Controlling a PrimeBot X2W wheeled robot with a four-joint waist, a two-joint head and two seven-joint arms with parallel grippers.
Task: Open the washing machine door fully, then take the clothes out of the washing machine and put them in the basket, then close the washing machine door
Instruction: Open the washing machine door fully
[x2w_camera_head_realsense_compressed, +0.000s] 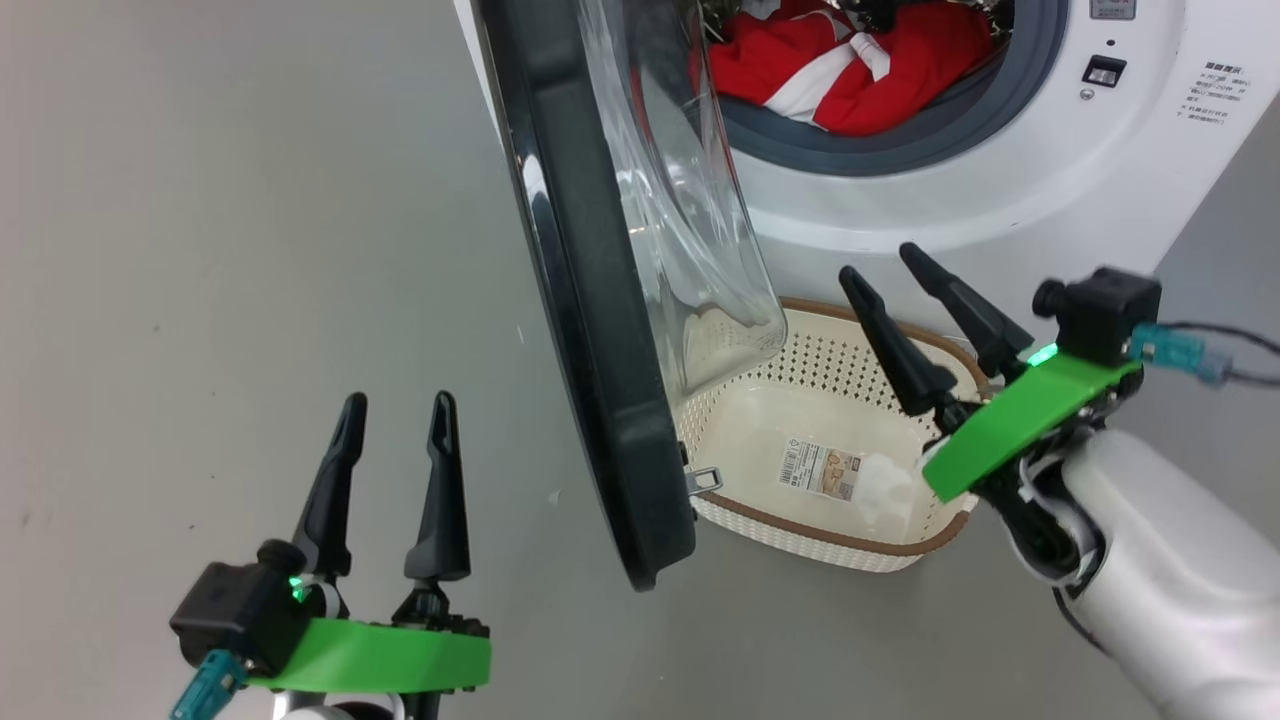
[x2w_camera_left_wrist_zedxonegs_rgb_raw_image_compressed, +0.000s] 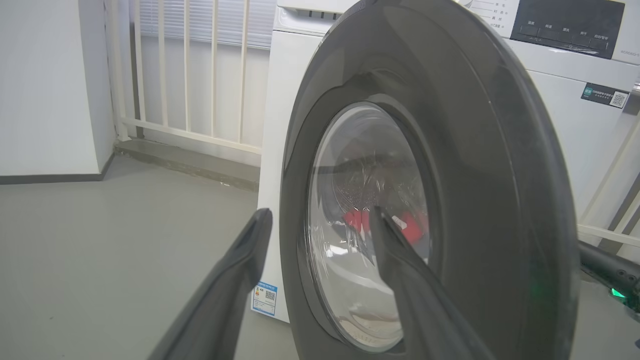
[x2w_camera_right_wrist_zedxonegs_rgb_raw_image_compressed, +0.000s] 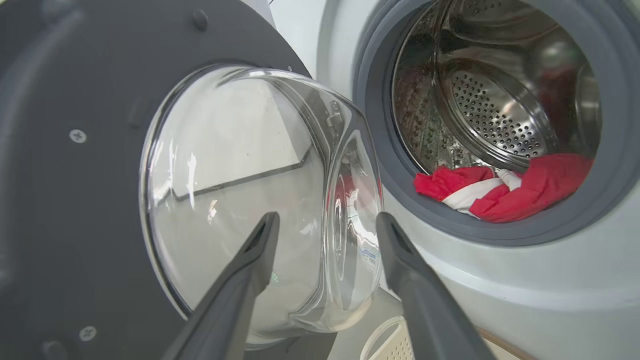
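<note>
Laundry area: white front-load washing machine, basket on grey floor, white railing beside.

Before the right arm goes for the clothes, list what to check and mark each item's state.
1. Door fully open: ok; it stands out edge-on and hides the left end of the basket in the head view.
2. Right pincer open and empty: ok.
3. Left pincer open and empty, outside the door: ok.
4. Clothes within reach: ok; they lie at the front lip of the drum.
5. Basket ready: ok; it sits before the washing machine, holding just a sticker.
</note>
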